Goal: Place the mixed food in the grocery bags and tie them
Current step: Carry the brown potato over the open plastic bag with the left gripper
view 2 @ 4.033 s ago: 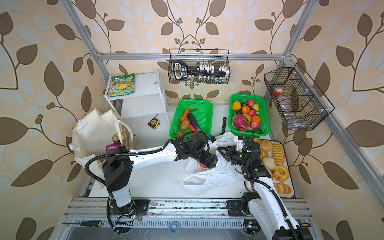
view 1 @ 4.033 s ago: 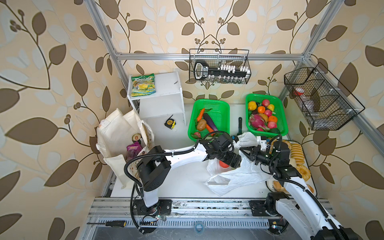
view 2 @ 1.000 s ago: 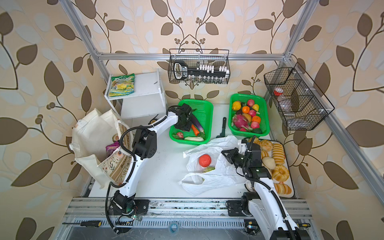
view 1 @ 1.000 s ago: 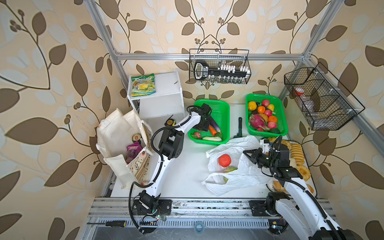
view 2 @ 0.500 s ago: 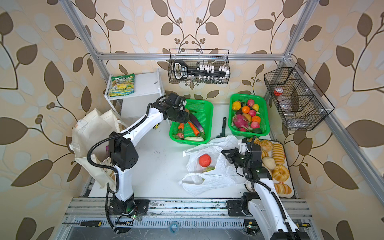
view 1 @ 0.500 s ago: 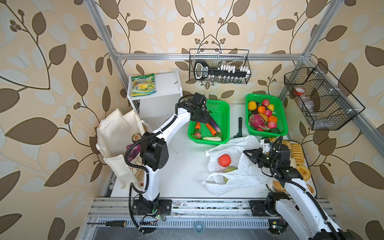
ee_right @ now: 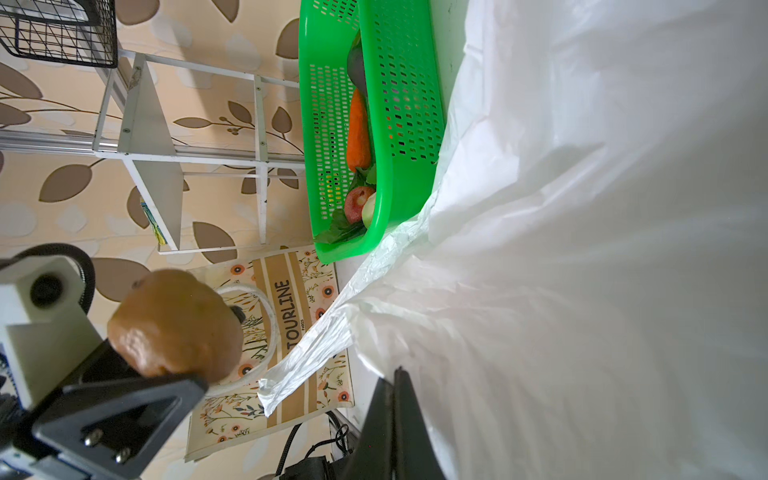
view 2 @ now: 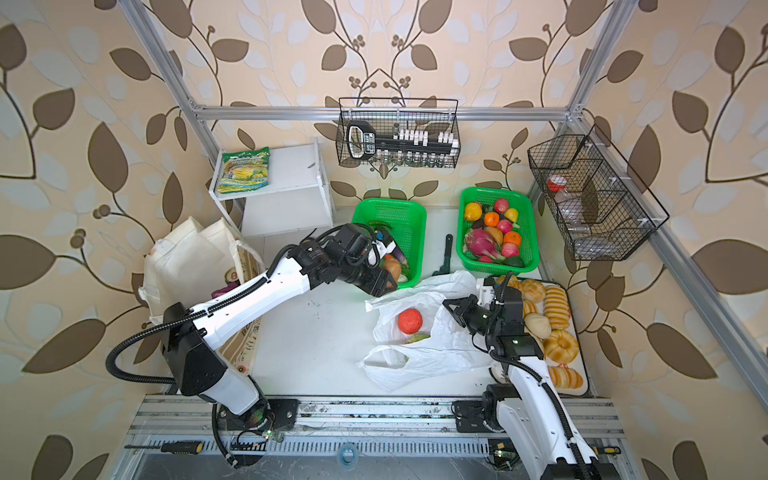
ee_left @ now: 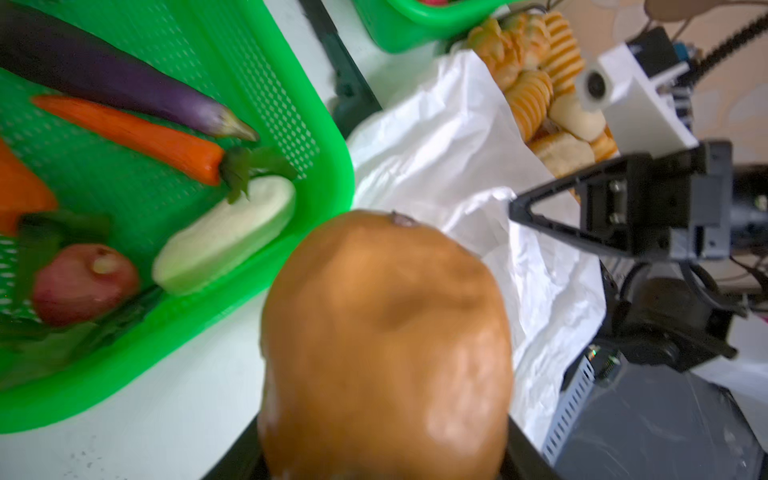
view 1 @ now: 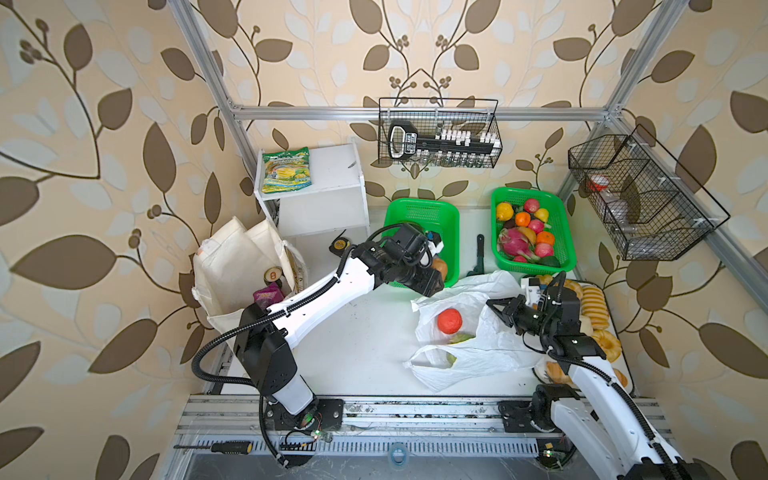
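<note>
Brown potato (ee_left: 386,345): being pinched in the left pincer (view 1: 434,279), hanging over a corner of the green basket (view 1: 419,212), just beside the white plastic bag (view 1: 490,353). Right pincer (view 1: 493,306): pressing together on that bag's rim. Red tomato (view 1: 449,320): lying inside the bag on the bench (view 1: 353,332).

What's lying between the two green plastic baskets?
A slim black tool, its kind unclear, lies between the green vegetable basket and the green fruit basket; both top views show it.
</note>
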Robot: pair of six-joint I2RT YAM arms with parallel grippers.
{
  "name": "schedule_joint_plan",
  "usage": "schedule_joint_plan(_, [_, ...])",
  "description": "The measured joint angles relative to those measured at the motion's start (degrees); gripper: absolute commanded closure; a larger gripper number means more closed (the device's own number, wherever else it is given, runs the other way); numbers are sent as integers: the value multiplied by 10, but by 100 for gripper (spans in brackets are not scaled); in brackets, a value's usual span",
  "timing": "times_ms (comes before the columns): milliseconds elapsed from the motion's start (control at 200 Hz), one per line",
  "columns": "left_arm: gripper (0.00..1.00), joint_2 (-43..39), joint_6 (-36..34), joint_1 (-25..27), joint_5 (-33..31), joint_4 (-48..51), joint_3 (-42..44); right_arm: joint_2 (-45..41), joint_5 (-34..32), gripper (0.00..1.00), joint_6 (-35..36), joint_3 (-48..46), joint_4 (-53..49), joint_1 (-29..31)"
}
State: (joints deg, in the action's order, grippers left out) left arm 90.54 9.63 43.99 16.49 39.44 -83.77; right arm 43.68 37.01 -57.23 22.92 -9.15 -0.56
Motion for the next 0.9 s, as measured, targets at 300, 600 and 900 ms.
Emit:
schedule_joint_plan(300, [47, -9, 5, 65, 31, -3, 41, 0, 0, 100, -2, 0, 4, 0])
schedule_joint_plan(600, [46, 123, -57, 150, -25, 81, -46, 0, 0, 100, -4, 0, 4, 0])
schedule_joint_plan(900, [41, 199, -79, 152, -69, 121, -116, 0, 0, 100, -8, 0, 9, 0])
